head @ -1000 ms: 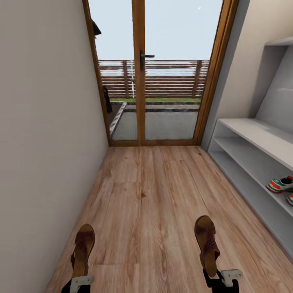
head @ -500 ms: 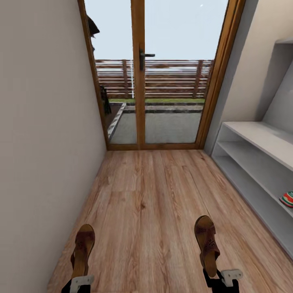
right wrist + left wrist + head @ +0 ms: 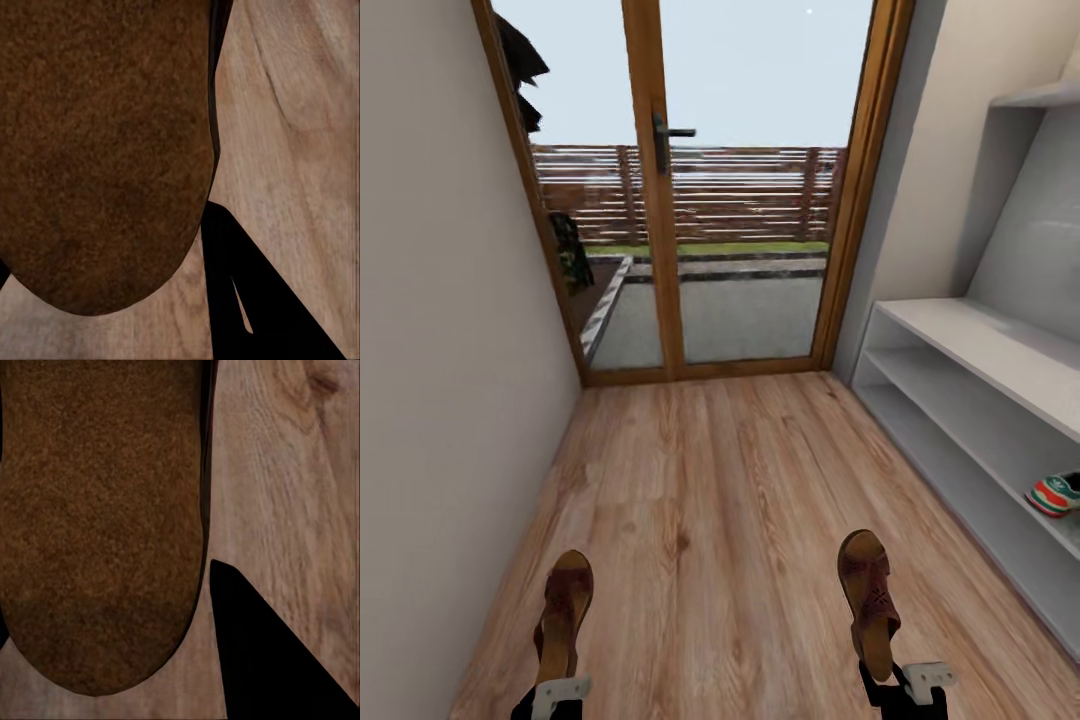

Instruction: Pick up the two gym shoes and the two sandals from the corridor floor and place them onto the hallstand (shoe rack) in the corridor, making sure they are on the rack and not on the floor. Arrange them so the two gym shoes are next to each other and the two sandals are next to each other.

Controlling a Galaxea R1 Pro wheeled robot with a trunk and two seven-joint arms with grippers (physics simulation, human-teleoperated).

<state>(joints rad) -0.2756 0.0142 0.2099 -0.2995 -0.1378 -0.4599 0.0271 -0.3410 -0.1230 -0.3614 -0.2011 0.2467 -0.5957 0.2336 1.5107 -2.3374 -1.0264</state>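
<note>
Two brown sandals are up off the wood floor [image 3: 710, 500], each grasped by its own fingers: the left sandal [image 3: 563, 612] by the left fingers [image 3: 550, 700], the right sandal [image 3: 868, 598] by the right fingers [image 3: 905, 690]. One gym shoe [image 3: 1057, 494] sits on the hallstand [image 3: 960, 400] shelf

Matt wood-grain corridor floor [image 3: 720, 500]

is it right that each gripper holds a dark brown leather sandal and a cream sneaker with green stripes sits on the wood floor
Not quite: the head view shows the cream sneaker with green stripes on a pale grey rack shelf, not on the wood floor. Each gripper does hold a dark brown leather sandal.
</note>
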